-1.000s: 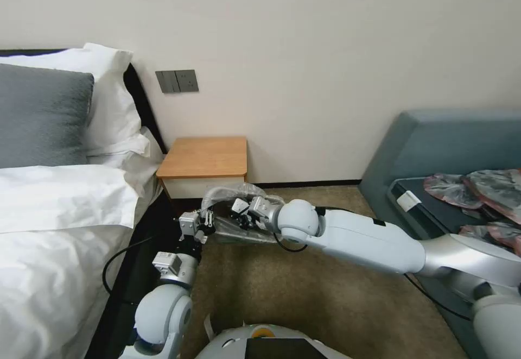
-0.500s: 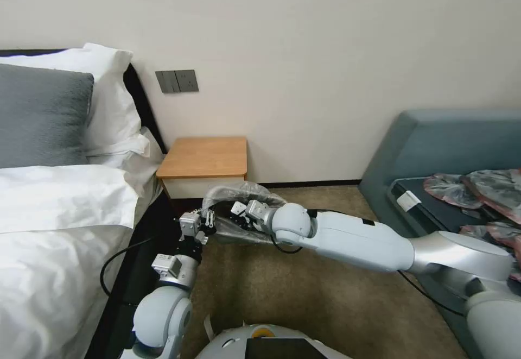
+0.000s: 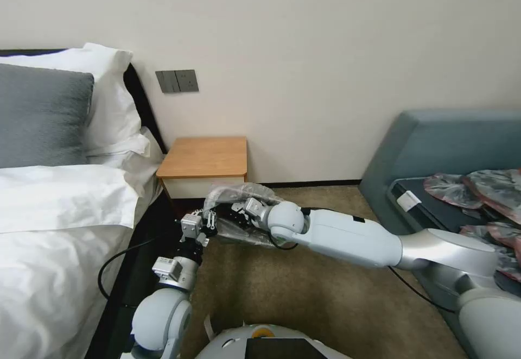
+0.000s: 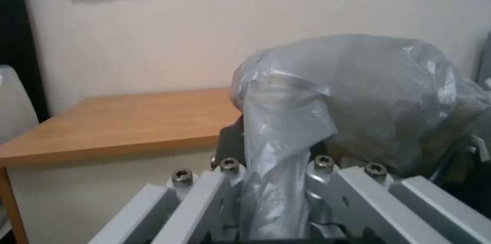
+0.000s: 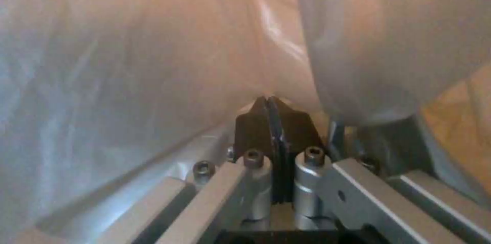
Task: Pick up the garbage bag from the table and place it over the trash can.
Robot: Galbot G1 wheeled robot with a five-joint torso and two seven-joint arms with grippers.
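The garbage bag [image 3: 239, 191], crinkly translucent grey, hangs stretched between both grippers low in front of the table [image 3: 203, 157]. My left gripper [image 3: 209, 221] is shut on a bunched strip of the bag [image 4: 358, 94] and pinches it at the fingers, as the left wrist view shows around my left gripper [image 4: 274, 167]. My right gripper [image 3: 239, 211] reaches in from the right. Its dark pads [image 5: 256, 121] are pressed together on the bag's film [image 5: 128, 63]. The trash can is hidden behind the bag and the arms.
A bed [image 3: 54, 212] with white linen runs along the left. A teal-grey sofa [image 3: 450, 142] at the right carries several similar grey-pink bags [image 3: 477, 185]. Brown carpet [image 3: 304, 304] lies open between them. The wall stands close behind the table.
The right arm has stretched further left and toward the table. The left gripper has drifted slightly to the right, and the bag has shifted with both.
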